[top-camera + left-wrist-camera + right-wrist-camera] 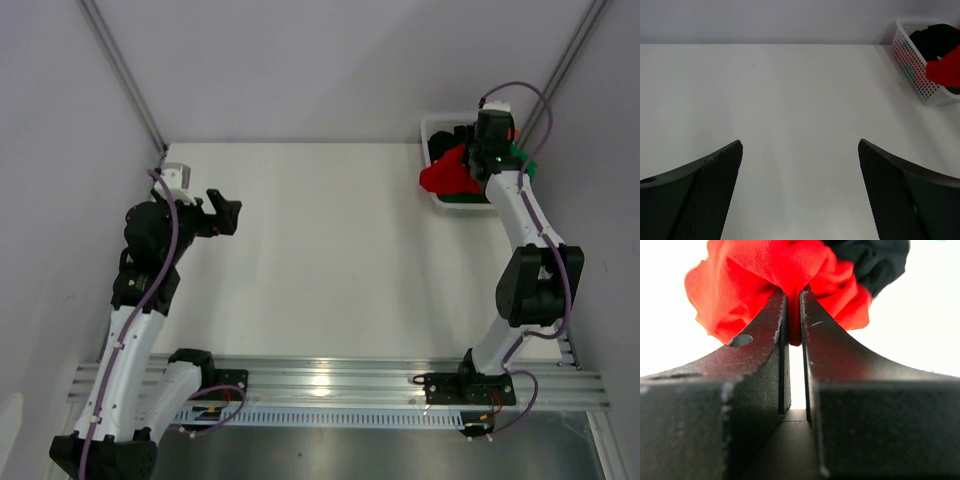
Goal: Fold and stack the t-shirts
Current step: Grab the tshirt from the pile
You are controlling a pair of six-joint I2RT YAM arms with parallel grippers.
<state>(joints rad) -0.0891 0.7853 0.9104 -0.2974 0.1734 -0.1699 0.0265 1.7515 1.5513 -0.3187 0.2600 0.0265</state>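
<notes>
Red cloth is pinched between the two black fingers of the right gripper (794, 300). The jaws are almost closed, with only a thin slit between them, and a fold of the red t-shirt (740, 275) fills this slit at the tips. The rest of the shirt bulges out on both sides of the fingers. Just beside it, to the upper right in the wrist view, lies a black t-shirt (875, 260), touching the red one.

From above, this gripper is over the white basket (432, 130) in the far right corner of the table (320, 260). The red bunch reaches over the basket's left wall. A piece of green cloth (522, 160) shows at the basket's right side.

The left gripper (800, 145) holds nothing. Its jaws are wide open, and bare table shows between the two fingers (715, 170). It hangs above the left part of the table, well apart from the basket and the shirts.
</notes>
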